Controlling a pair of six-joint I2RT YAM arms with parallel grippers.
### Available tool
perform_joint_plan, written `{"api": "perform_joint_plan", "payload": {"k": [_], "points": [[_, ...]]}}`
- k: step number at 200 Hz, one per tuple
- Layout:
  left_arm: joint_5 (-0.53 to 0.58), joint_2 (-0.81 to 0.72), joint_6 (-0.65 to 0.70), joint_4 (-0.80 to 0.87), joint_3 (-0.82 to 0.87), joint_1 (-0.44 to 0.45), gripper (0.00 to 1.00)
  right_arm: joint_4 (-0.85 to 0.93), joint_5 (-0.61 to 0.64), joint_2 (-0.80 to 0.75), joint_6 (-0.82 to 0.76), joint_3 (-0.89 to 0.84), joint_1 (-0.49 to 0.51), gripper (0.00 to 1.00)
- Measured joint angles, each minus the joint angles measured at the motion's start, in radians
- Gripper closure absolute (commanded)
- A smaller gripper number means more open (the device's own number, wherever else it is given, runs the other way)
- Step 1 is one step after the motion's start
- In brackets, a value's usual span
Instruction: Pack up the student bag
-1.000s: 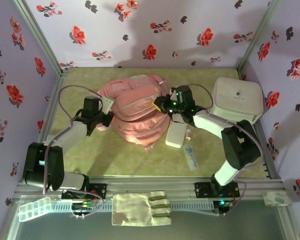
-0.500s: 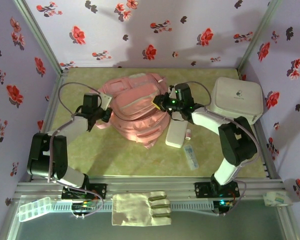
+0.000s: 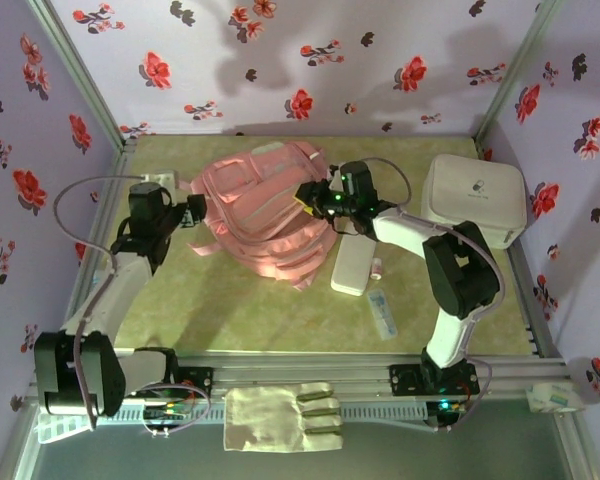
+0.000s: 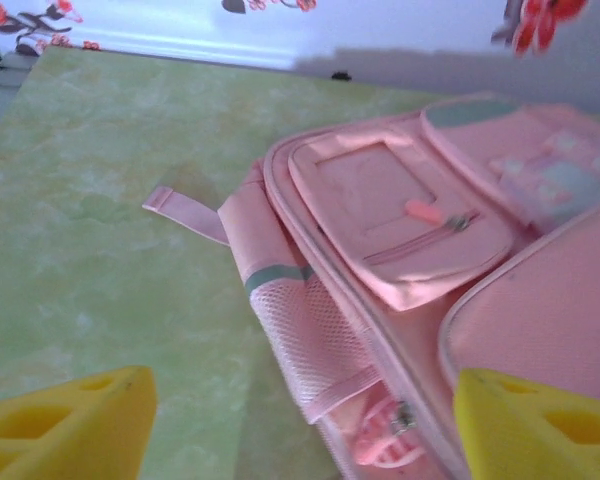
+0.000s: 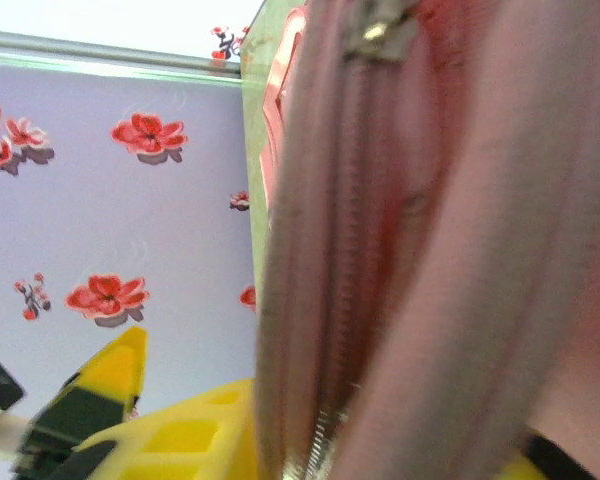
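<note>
Reading left tool (image 4: 300, 420) as spread apart, empty; I cannot tell whether right tool (image 3: 306, 193) clamps the bag (image 3: 265, 220). Retracting could snag the zipper (image 5: 352, 180) and drag it.

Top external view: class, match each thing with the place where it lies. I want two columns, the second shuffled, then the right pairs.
Things:
1. student bag
2. white hard box
3. cream glove
4. flat white case

Places:
A. on the near rail
B. middle of the table
C. far right corner of the table
D. on the table, just right of the bag

Pairs: 1-B; 2-C; 3-A; 4-D
</note>
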State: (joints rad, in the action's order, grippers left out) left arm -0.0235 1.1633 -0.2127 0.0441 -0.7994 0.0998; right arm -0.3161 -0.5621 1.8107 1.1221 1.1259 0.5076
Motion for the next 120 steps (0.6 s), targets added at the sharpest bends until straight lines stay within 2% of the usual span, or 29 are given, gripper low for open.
{"api": "perform_joint_plan", "payload": {"k": [31,45,70,102,120], "points": [[0.006,-0.072,-0.135,0.040,0.000,0.000,0.10,0.051,0.032,-0.013,-0.026,-0.012,0.002,0.34],[0.006,-0.093,-0.175,0.055,0.000,0.000,0.07,0.098,0.051,-0.062,-0.050,-0.048,-0.003,0.26],[0.006,-0.122,-0.226,0.089,0.000,0.000,0.05,0.216,0.087,-0.215,-0.122,-0.128,-0.019,0.16],[0.005,-0.143,-0.254,0.117,0.000,0.000,0.02,0.451,0.231,-0.467,-0.287,-0.175,-0.025,0.01],[0.004,-0.158,-0.257,0.125,0.000,0.000,0.01,0.571,0.347,-0.591,-0.359,-0.207,-0.018,0.01]]}}
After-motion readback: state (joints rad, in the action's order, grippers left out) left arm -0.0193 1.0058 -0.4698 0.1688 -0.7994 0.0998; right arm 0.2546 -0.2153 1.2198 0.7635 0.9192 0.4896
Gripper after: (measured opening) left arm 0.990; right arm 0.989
